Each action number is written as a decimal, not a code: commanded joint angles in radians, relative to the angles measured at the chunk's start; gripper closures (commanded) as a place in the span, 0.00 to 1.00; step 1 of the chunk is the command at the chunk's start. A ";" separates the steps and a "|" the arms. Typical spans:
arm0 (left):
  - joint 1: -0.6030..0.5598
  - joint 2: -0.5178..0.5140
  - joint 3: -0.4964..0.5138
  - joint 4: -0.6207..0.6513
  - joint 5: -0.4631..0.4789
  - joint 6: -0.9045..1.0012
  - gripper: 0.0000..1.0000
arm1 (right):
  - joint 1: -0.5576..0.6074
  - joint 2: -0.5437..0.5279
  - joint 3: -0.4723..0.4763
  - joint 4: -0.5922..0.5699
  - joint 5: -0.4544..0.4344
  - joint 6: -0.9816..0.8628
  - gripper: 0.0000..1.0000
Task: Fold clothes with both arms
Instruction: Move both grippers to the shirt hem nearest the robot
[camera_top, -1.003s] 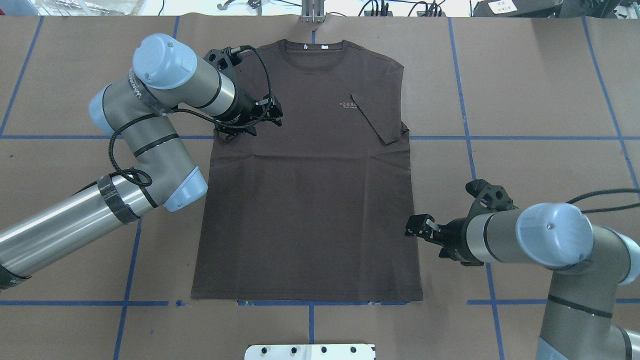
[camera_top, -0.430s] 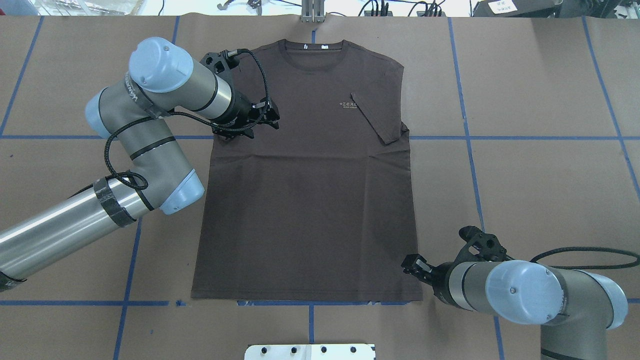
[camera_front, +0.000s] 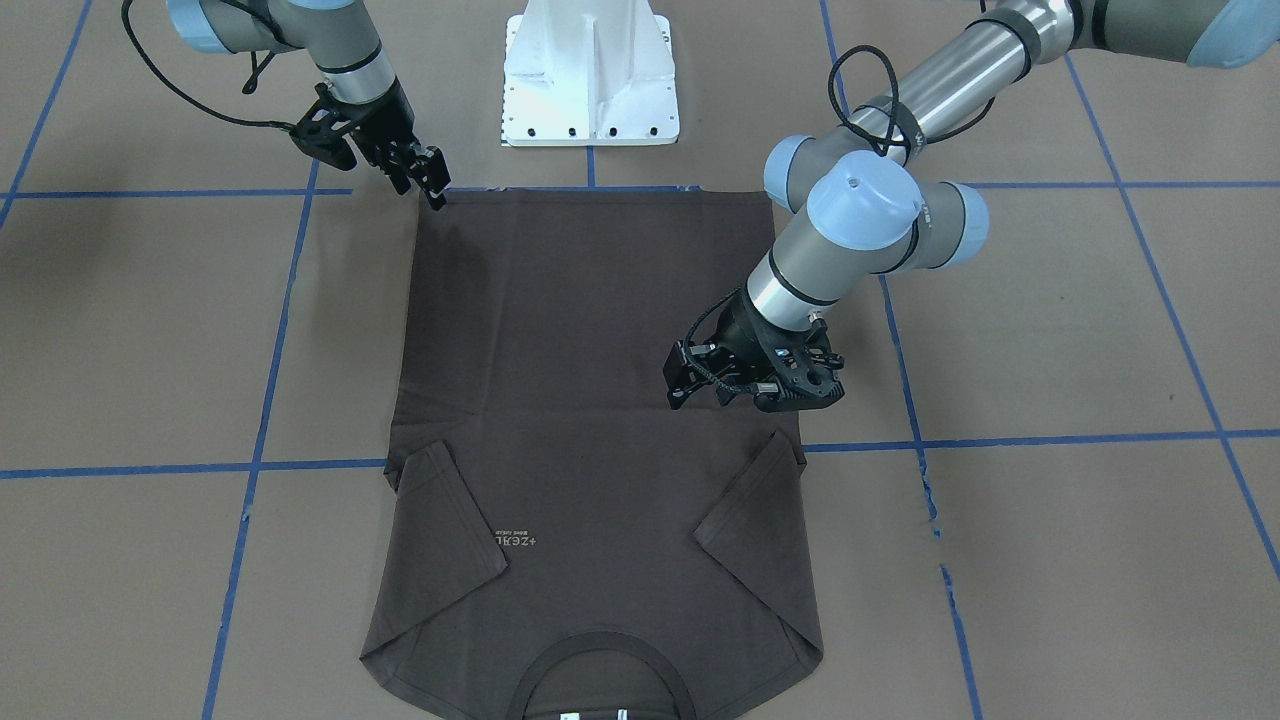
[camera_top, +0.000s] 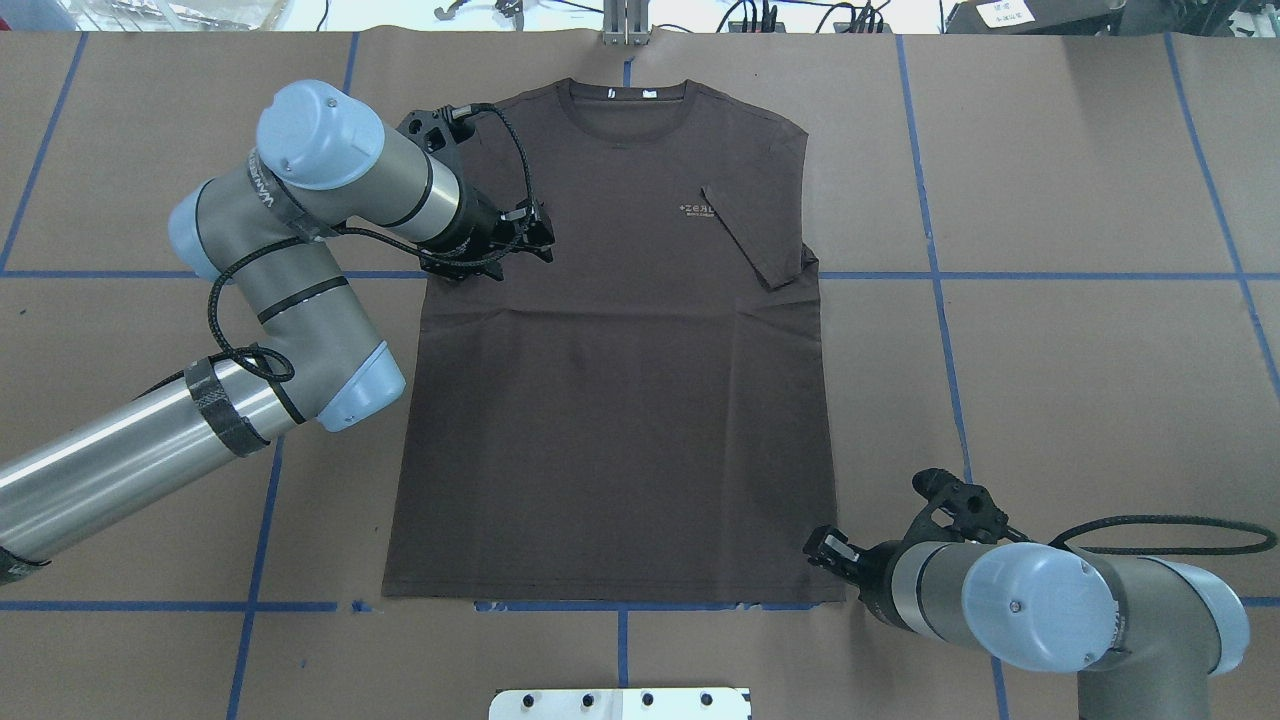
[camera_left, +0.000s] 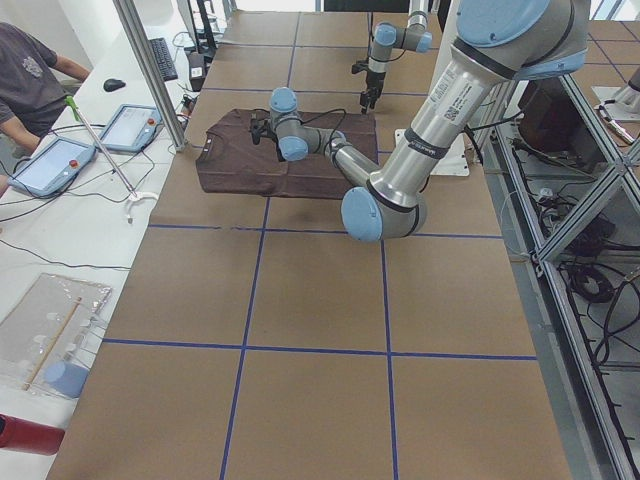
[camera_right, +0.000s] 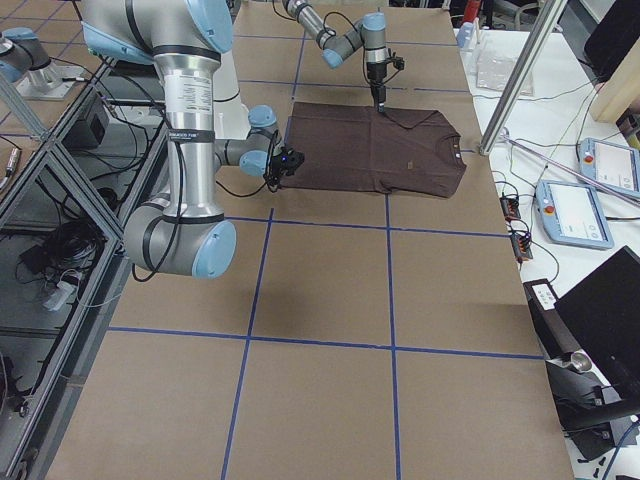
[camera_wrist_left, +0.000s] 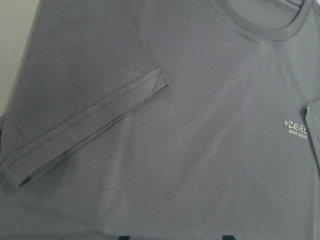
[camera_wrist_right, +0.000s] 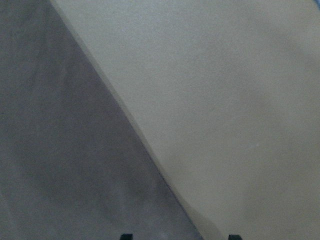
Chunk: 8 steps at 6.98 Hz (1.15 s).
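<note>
Left gripper (camera_top: 528, 240): jaws apart, empty, above the T-shirt (camera_top: 620, 400) at its 10 o'clock, near the tucked sleeve (camera_wrist_left: 85, 135).
Right gripper (camera_top: 826, 548): parted, empty, at the hem corner (camera_top: 830, 590), 5 o'clock.
T-shirt: flat on the table (camera_top: 1050, 200), collar (camera_top: 628, 108) at 12.
Progress: sleeves folded in; we judge body folds remain.

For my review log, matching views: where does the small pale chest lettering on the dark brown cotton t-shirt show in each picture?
Front-facing: small pale chest lettering, lower left of centre, upside down.
Overhead: lettering upper right of centre.
Exterior left: too small to tell.
Exterior right: too small to tell.
Left wrist: lettering at the right edge.
Right wrist: not in it.
Shared landmark: the ribbed round collar beside it.
</note>
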<state>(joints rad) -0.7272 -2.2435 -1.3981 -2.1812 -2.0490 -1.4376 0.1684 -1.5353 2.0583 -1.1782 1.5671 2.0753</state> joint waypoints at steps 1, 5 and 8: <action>0.002 0.001 0.001 0.000 0.000 0.002 0.31 | -0.018 -0.002 -0.001 -0.003 -0.001 0.000 0.30; 0.002 0.007 -0.001 0.000 0.000 0.002 0.31 | -0.038 0.001 0.000 -0.041 -0.016 0.000 0.62; 0.000 0.039 -0.024 -0.002 0.000 0.006 0.31 | -0.038 0.009 0.002 -0.041 -0.018 0.000 1.00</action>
<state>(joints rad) -0.7269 -2.2280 -1.4053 -2.1827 -2.0487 -1.4333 0.1306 -1.5281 2.0599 -1.2194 1.5512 2.0755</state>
